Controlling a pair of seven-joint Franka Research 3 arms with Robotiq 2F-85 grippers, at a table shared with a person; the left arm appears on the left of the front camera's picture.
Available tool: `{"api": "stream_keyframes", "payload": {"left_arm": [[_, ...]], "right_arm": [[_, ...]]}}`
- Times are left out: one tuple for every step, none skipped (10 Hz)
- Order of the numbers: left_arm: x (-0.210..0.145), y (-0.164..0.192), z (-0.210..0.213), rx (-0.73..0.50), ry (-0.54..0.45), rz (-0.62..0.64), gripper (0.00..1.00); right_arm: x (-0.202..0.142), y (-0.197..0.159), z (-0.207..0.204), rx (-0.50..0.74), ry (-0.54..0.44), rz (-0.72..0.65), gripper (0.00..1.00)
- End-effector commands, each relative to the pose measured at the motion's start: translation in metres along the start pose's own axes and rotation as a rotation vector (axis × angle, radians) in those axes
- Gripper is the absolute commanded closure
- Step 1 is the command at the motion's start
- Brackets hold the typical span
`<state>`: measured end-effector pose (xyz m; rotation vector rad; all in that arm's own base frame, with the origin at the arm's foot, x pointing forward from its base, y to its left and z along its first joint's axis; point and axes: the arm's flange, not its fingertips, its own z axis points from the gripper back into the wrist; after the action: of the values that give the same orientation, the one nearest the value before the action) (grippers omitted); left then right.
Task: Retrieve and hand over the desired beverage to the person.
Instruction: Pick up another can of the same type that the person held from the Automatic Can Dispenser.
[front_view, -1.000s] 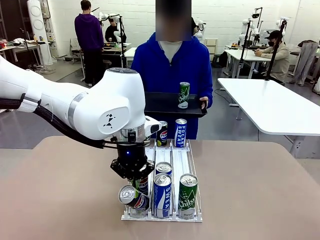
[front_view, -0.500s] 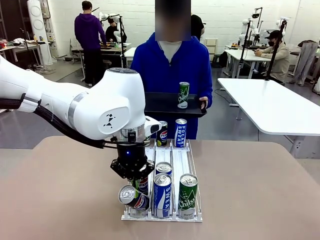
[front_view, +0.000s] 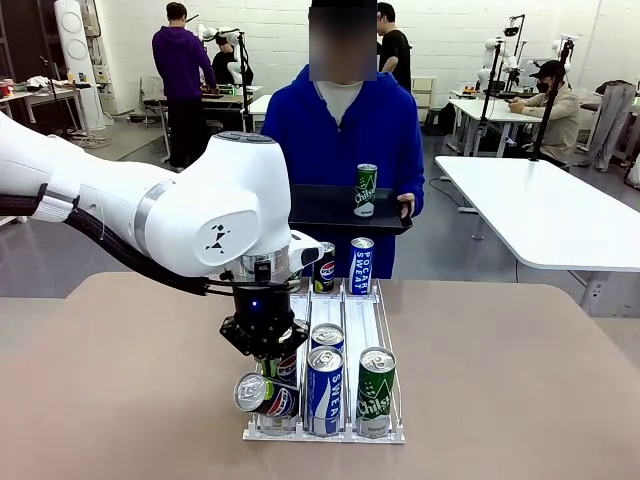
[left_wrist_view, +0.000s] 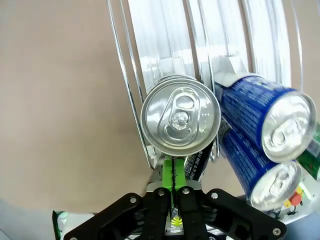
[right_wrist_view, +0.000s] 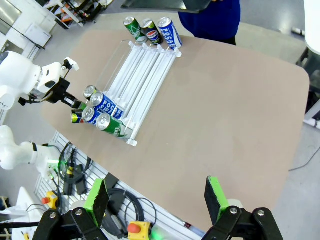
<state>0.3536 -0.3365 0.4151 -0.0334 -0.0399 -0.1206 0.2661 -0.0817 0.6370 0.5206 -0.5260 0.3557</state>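
Pepsi can (front_view: 262, 394) askew below left fingers (left_wrist_view: 166, 175)

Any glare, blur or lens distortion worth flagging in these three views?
Front view: evenly lit, sharp, no glare on the table. Left wrist view: glare washes out the rack rails, wide-angle bows its wires, can lid crisp. Right wrist view: sharp, rolled so the table runs diagonally.
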Motion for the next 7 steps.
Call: {"api": "stream_keyframes", "payload": {"left_arm": [[-0.025, 0.007, 0.038, -0.030, -0.025, -0.046, 1.00], [-0.035, 0.012, 0.057, -0.039, -0.050, -0.056, 1.00], [-0.045, 0.017, 0.071, -0.049, -0.066, -0.062, 1.00], [-0.055, 0.024, 0.084, -0.071, -0.095, -0.070, 1.00], [-0.063, 0.029, 0.092, -0.088, -0.119, -0.074, 1.00], [-0.068, 0.035, 0.097, -0.105, -0.131, -0.076, 1.00], [-0.072, 0.039, 0.099, -0.118, -0.137, -0.077, 1.00]], "right_arm": [[0.001, -0.001, -0.002, 0.025, -0.009, 0.009, 0.00], [0.001, -0.001, -0.002, 0.025, -0.009, 0.009, 0.00], [0.001, -0.001, -0.002, 0.025, -0.009, 0.009, 0.00], [0.001, -0.001, -0.002, 0.025, -0.009, 0.009, 0.00], [0.001, -0.001, -0.002, 0.025, -0.009, 0.009, 0.00], [0.001, -0.001, -0.002, 0.025, -0.009, 0.009, 0.00], [0.001, -0.001, -0.002, 0.025, -0.009, 0.009, 0.00]]}}
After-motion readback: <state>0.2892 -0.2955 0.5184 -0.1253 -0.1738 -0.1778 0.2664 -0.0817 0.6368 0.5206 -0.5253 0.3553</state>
